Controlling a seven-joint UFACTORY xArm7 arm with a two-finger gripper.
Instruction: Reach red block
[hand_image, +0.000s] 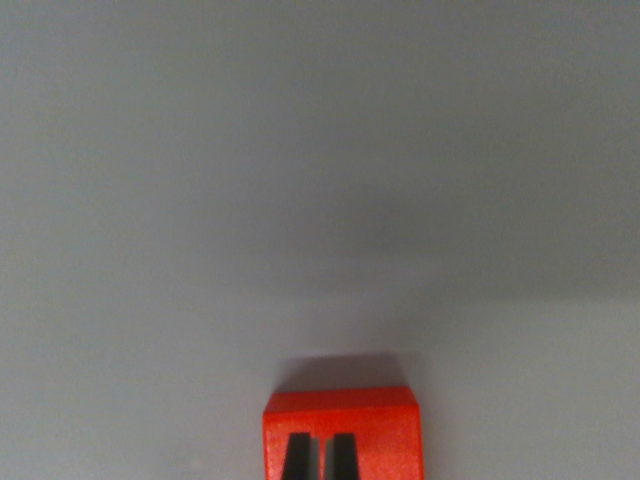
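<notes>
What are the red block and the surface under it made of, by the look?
Red block: likely painted wood or hard plastic; uniform saturated red, crisp edges, matte with a slight sheen, no visible grain. The blur leaves it open.
Surface: smooth matte grey, featureless, perhaps laminate or painted board; it takes a soft shadow and shows no glare.

Red block (345, 425) at bottom edge, dark gripper (318, 458) tips over it, grey surface (320, 180).

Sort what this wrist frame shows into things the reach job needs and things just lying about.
Belongs to the job:
- red block, bottom centre
- gripper; dark fingertips close together in front of the block

Just lying about:
- nothing; only the plain grey surface the block sits on
</notes>
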